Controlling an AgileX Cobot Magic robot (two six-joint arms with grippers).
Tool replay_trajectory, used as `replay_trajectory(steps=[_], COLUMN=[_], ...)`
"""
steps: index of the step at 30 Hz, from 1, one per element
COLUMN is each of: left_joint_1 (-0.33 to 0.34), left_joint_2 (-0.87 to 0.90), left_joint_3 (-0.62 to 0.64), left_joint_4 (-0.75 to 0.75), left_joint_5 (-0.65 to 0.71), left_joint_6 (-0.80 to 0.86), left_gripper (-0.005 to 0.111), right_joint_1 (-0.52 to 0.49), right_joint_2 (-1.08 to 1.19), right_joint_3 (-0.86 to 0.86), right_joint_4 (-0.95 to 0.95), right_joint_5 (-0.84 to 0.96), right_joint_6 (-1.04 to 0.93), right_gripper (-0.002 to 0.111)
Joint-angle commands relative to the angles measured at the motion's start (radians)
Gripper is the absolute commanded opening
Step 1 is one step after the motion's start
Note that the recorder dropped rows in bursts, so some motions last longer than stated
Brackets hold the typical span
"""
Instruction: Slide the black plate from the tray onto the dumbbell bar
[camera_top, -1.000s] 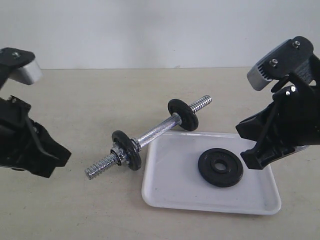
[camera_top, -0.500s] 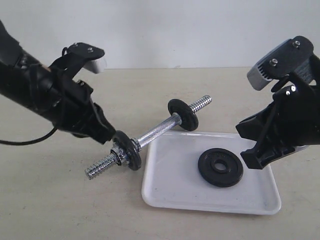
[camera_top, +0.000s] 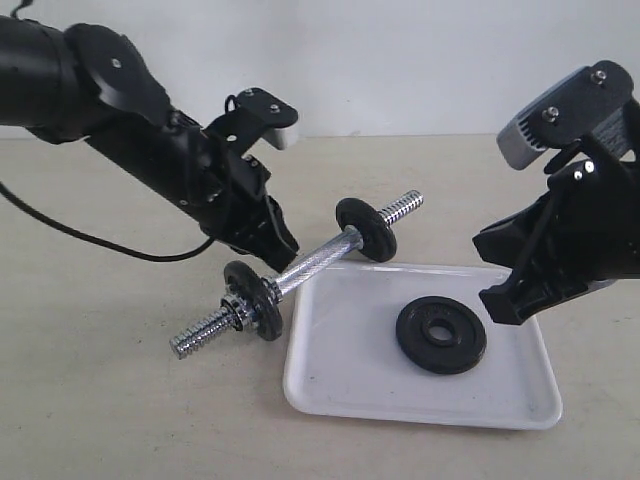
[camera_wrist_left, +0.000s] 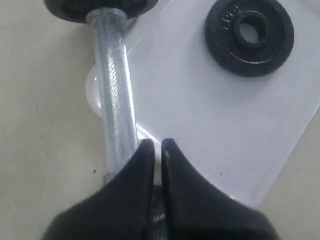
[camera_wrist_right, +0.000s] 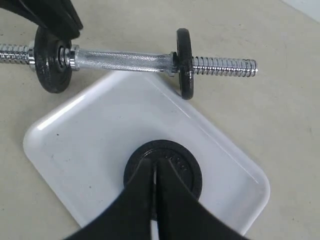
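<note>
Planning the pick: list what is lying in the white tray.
One black plate lies flat in the tray, hub upward. The tray floor beneath the plate is covered and cannot be checked.

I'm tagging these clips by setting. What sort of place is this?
Most likely a robotics lab bench, not a gym: a beige table against a plain white wall, the robot's left gripper and right gripper, and a small dumbbell bar beside the black plate in a white tray.

Cameras: exterior plus two wrists.
Your exterior looks obliquely down; both wrist views sit close above, sharing the tray (camera_wrist_left: 200, 125).
</note>
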Motion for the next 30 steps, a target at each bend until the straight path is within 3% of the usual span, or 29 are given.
replay_trajectory(steps=[1,7,12,14,20,28,30], left_joint_1=[-0.043,-0.072,-0.072,-0.072,-0.072,-0.072,-0.072], left_joint_2=[0.079,0.15,0.18,0.191,0.213,0.222,0.229], left_joint_3=[-0.086,-0.19,-0.219,-0.219,-0.219,-0.219,-0.219], left_joint_4=[-0.018,0.014,0.212,0.225,0.225,0.252,0.252], left_joint_5=[-0.022,-0.018,-0.012,-0.01,-0.054,-0.08,-0.086], left_joint_6=[0.01,-0.026,-0.143,-0.151,-0.207,-0.214,-0.214], left_gripper=[0.004,0.004,0.006,0.012,0.049,0.051,0.057], right_joint_1=[0.003,0.003,0.003,0.003,0.003,0.003,0.003], right_joint_2=[0.0,0.0,0.0,0.0,0.0,0.0,0.0], right_joint_3=[-0.006,-0.006,-0.006,-0.006,-0.006,-0.006,-0.006], right_joint_4=[0.001,0.001,0.001,0.001,0.001,0.001,0.001], right_joint_5=[-0.011,-0.011,-0.023,-0.025,-0.021,-0.026,-0.028], right_joint_6=[-0.001,-0.001,-0.001,-0.001,-0.001,-0.001,-0.001], right_gripper=[0.0,0.0,0.0,0.0,0.0,0.0,0.0])
